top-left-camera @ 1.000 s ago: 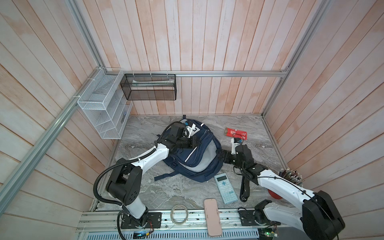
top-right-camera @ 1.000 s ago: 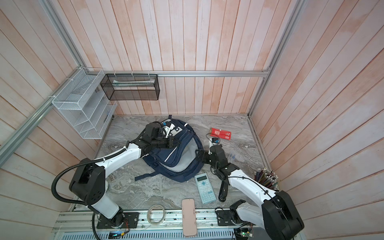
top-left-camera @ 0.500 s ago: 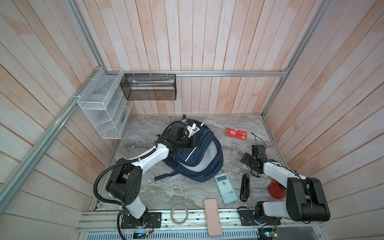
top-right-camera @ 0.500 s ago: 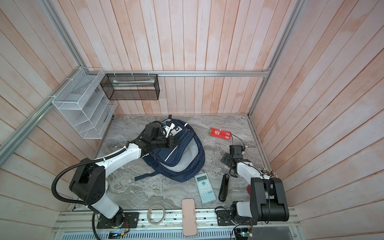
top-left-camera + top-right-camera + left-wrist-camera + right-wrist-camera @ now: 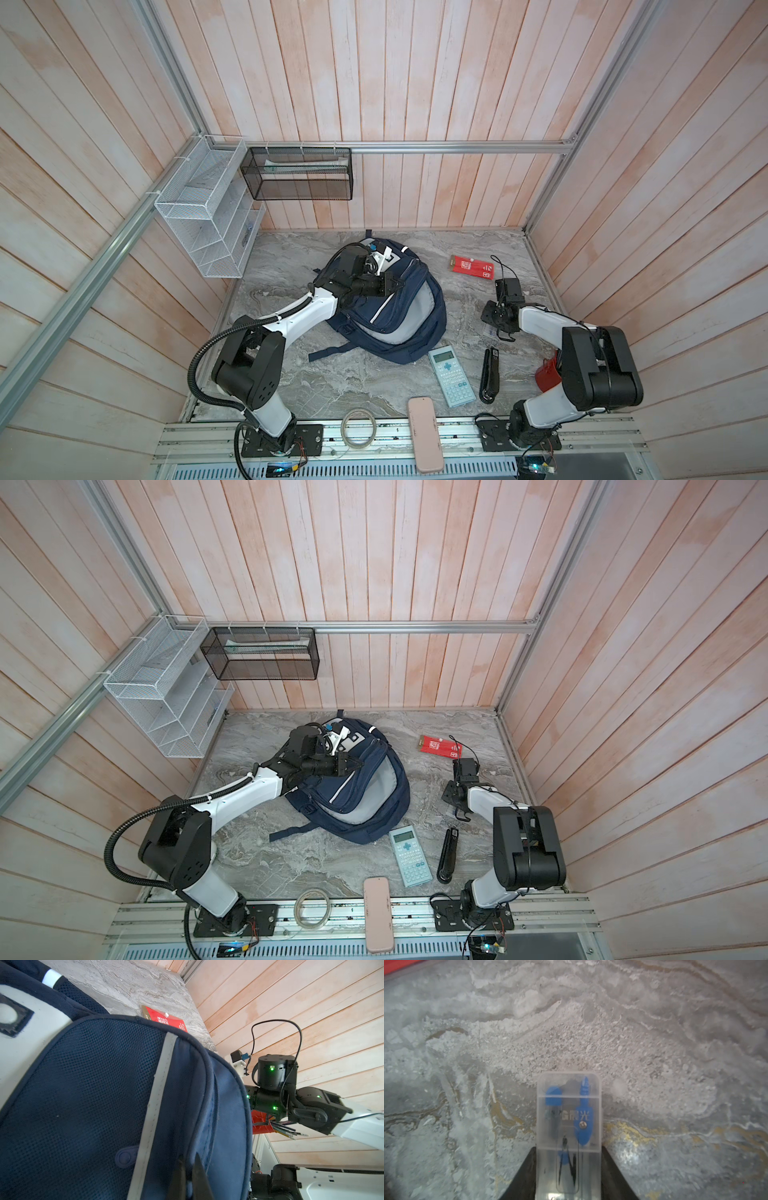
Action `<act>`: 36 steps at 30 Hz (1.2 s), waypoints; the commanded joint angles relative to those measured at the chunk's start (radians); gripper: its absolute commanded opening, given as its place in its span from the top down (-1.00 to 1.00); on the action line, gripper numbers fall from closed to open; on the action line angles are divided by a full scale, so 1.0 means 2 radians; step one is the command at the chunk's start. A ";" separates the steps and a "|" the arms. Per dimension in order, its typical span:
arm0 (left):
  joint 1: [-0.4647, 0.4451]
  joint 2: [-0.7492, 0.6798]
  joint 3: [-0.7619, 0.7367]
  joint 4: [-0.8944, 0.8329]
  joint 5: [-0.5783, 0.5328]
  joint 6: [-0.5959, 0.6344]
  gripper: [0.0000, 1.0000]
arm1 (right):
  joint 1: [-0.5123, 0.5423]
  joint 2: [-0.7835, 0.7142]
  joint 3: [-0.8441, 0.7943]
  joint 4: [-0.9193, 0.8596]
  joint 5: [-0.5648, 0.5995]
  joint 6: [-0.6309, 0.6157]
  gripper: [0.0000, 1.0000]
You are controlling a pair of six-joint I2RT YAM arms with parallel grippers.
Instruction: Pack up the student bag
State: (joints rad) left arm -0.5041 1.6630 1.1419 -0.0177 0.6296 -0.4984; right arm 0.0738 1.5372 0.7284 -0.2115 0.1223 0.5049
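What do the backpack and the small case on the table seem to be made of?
The backpack: navy woven fabric, matte, mesh texture and stitched seams visible. The case: probably clear plastic, slightly frosted; blue tools inside show through it.

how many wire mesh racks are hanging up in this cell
2: a white mesh rack hangs at the left, and a black mesh basket hangs right beside it at the back. No others show, and none seems hidden.
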 commanded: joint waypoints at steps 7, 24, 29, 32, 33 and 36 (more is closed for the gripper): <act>0.032 0.003 0.020 0.039 0.037 -0.028 1.00 | 0.160 -0.103 0.054 -0.047 -0.013 0.015 0.29; 0.032 -0.006 0.066 -0.013 0.034 -0.015 1.00 | 0.295 0.112 0.193 0.171 -0.084 0.056 -0.15; 0.032 -0.002 0.055 -0.008 0.033 -0.015 1.00 | 0.301 0.097 0.181 0.182 -0.084 0.055 -0.50; 0.032 0.001 0.047 0.004 0.032 -0.019 1.00 | 0.297 0.049 0.132 0.183 -0.073 0.052 -0.45; 0.032 0.003 0.045 0.007 0.032 -0.020 1.00 | 0.293 0.026 0.106 0.182 -0.067 0.052 -0.43; 0.031 0.012 0.043 0.012 0.029 -0.021 1.00 | 0.276 -0.043 0.037 0.190 -0.054 0.052 -0.36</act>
State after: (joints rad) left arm -0.4473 1.6672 1.2407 -0.0658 0.7017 -0.5442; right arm 0.6579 1.5604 0.8845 0.1238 -0.0238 0.6113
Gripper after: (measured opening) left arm 0.060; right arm 0.683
